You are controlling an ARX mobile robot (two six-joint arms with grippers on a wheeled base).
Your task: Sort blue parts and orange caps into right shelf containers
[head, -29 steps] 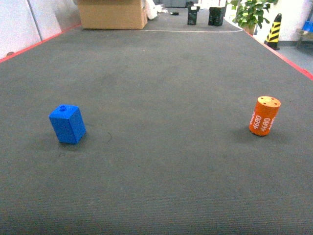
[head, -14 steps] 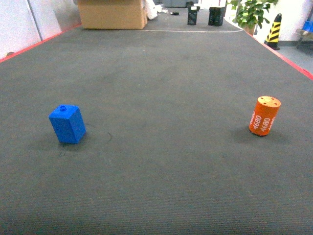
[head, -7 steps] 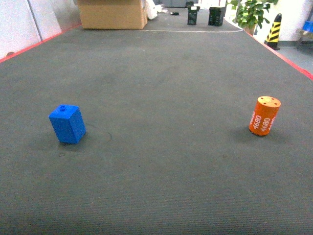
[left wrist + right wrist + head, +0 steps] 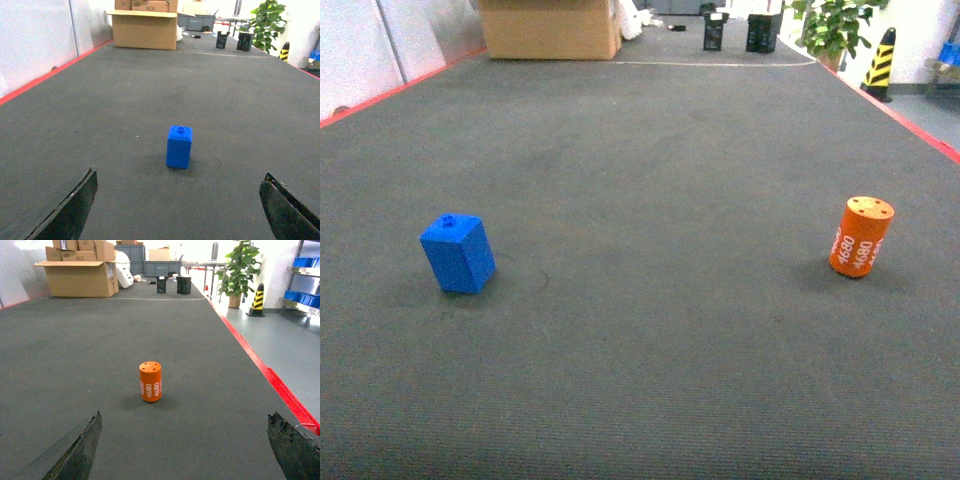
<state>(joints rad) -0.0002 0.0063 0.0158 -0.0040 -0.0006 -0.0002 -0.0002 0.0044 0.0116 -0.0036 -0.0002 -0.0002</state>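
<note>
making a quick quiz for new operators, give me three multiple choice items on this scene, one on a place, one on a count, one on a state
1. Where does the blue part stand in the head view?
A. on the left of the dark mat
B. inside the cardboard box
C. touching the orange cap

2. How many orange caps stand on the mat?
A. three
B. one
C. none

3. How do the left gripper's jaws stand?
A. shut on the blue part
B. shut on nothing
C. wide open, with the blue part ahead between them

Answers:
1. A, it stands alone at left, far from the orange cap at right.
2. B, a single cap marked 4680 shows in the head and right wrist views.
3. C, the left wrist view shows the two fingers at the lower corners, well apart, touching nothing.
</note>
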